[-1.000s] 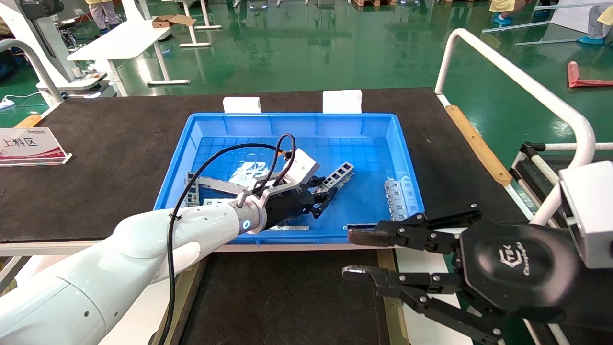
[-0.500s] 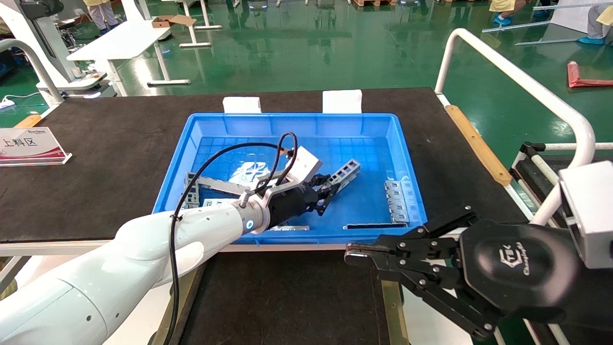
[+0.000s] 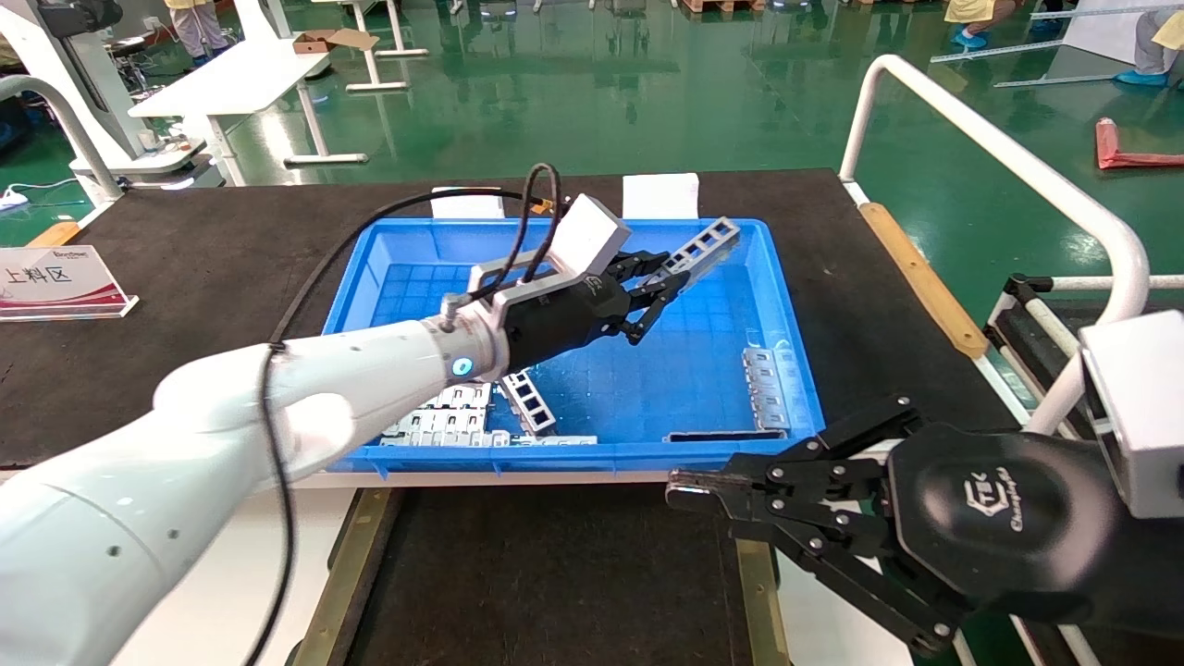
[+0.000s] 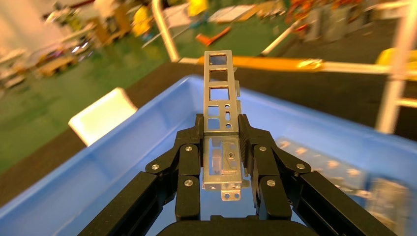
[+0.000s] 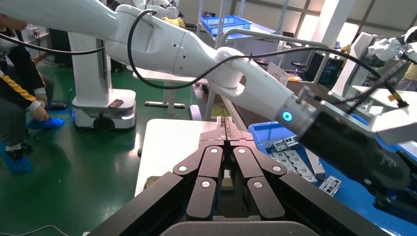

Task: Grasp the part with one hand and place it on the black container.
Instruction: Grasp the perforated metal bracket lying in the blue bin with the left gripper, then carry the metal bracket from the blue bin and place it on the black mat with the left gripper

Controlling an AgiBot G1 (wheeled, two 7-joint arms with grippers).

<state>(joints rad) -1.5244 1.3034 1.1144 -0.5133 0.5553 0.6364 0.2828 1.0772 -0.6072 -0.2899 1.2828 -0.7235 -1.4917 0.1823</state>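
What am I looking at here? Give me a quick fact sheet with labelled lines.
Left hand: shut on a slim silvery metal ladder-like bar, held up above the blue plastic crate.
Right hand: shut, empty, hanging near the crate's front edge.
Crate contents: more grey metal parts lying on its floor.
Destination: shallow matte-black tray with brass-coloured rails, in front of the crate, nothing visible on it yet.

The head view looks forward and down from above the blue crate (image 3: 564, 351), taking in both arms and the green floor beyond. The left wrist view sits close behind the left gripper (image 4: 222, 147), facing along its fingers toward the crate's far wall (image 4: 123, 142); its background is blurred, probably the workshop. The right wrist view looks past the right gripper (image 5: 225, 129) toward the left arm. All 3 views share the crate.
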